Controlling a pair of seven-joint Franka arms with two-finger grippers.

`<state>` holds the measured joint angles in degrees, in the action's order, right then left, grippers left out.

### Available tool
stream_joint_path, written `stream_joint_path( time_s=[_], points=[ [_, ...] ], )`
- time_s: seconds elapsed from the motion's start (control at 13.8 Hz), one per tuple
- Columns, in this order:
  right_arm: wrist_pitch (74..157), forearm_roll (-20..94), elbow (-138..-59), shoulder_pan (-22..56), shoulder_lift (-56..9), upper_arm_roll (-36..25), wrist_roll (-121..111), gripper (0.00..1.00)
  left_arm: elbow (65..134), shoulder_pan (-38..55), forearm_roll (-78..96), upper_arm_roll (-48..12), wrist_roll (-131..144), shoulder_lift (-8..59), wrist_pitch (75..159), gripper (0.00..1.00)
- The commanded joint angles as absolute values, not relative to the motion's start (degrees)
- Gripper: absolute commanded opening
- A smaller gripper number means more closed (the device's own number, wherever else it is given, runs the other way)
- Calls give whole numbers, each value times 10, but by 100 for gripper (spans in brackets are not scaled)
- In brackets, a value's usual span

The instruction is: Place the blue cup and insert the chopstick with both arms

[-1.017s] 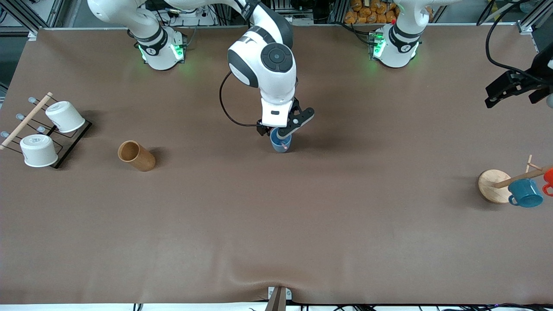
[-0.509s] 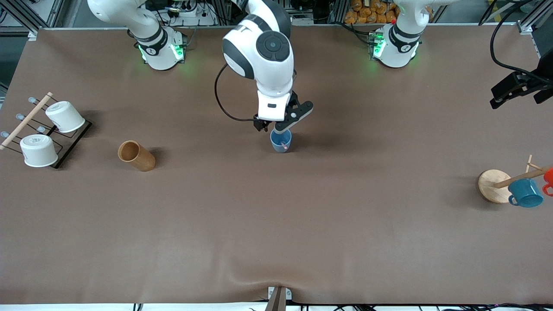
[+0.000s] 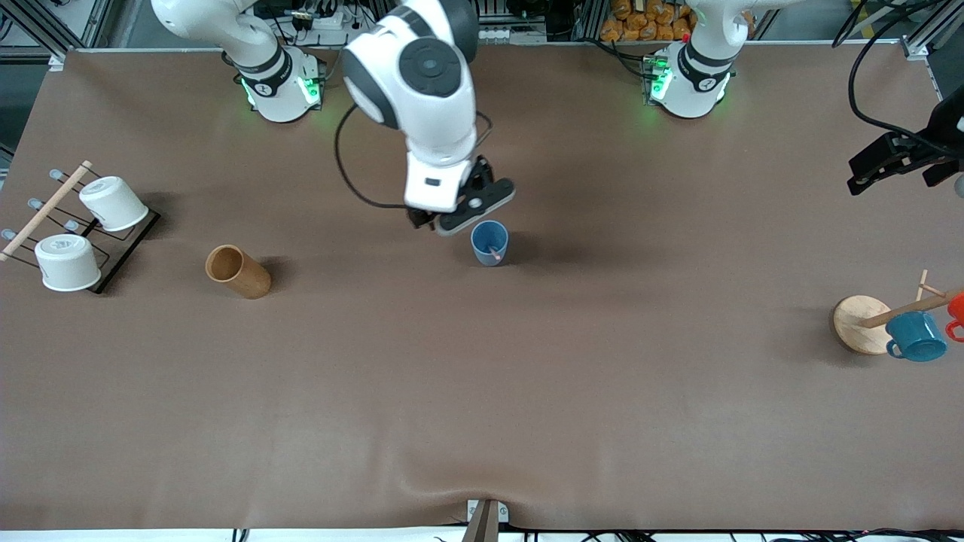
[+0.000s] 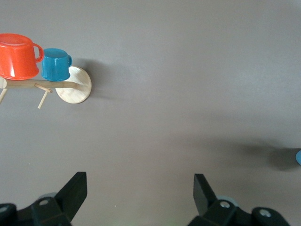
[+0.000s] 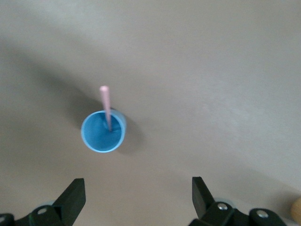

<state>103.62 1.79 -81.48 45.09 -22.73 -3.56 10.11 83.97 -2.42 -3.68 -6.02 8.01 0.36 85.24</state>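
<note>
The blue cup (image 3: 489, 242) stands upright near the middle of the worktop (image 3: 482, 391), and the pale pink chopstick (image 3: 494, 251) leans inside it, its upper end rising past the rim in the right wrist view. Judged from that, both placing and inserting look done, and the step in hand is the retreat.

The right end effector (image 3: 452, 218) hangs just beside the cup, toward the right arm's end of the worktop, with its fingers spread apart and nothing between them. The left end effector (image 3: 896, 162) waits over the left arm's end of the worktop, near the mug tree, its fingers likewise spread and empty.

The next move probably calls for little more than lifting the right arm away without brushing the cup or the protruding stick, since a light tumbler holding a leaning stick would likely tip easily.

Counted on the worktop:
- one blue cup with one chopstick in it
- one brown cylindrical cup (image 3: 238, 272) standing upright toward the right arm's end
- one wire rack (image 3: 120, 248) carrying two white cups (image 3: 113, 202) and a wooden rod (image 3: 45, 211)
- one mug tree with a round wooden base (image 3: 858, 324), holding one teal mug (image 3: 916, 336) and one orange mug (image 3: 956, 310)
</note>
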Motion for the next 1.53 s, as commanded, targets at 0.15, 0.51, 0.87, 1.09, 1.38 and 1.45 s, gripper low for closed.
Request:
stream_joint_path(
  time_s=[0.15,0.51,0.87,1.09,1.38,1.45],
  points=[
    [999,9,-824,384,-187,-27,102,100,838,-22,-35,-63,76,5,858,100],
    [938,14,-826,277,-155,-26,53,100,842,-22,-26,-71,69,13,857,100],
    [861,18,-828,179,-125,-26,-8,100,846,-23,-18,-76,69,12,857,100],
    [835,18,-831,115,-99,-25,-20,100,856,-25,-1,-76,70,7,857,100],
    [785,18,-839,51,-54,-25,-50,100,856,-25,-1,-76,71,4,855,100],
    [768,18,-839,39,-42,-25,-43,100,856,-25,-2,-76,71,4,855,100]
  ],
)
